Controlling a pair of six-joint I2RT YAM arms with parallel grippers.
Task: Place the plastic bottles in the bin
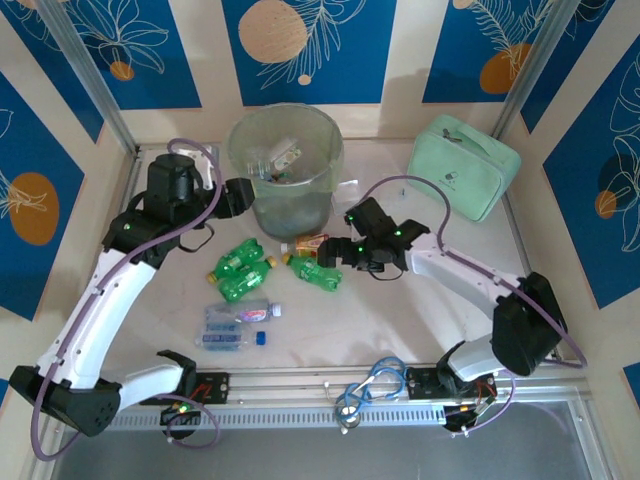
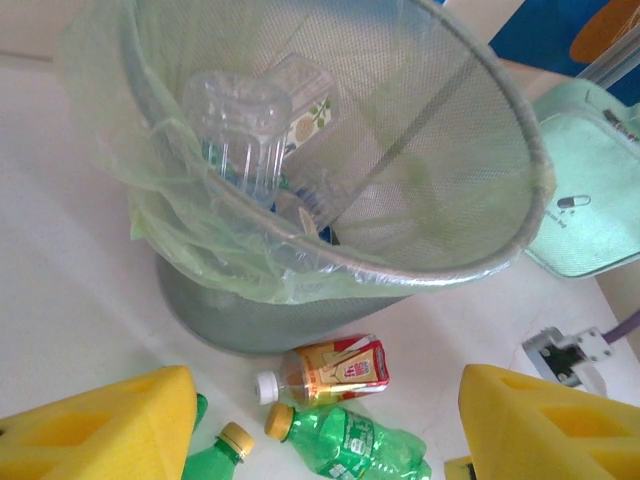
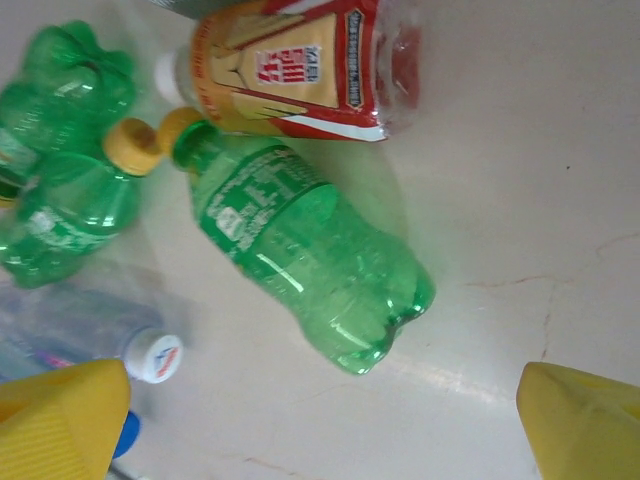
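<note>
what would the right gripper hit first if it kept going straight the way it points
Most likely the green bottle lying centred ahead of the open right gripper; the red-labelled bottle sits beyond it. Depth is unclear.
</note>
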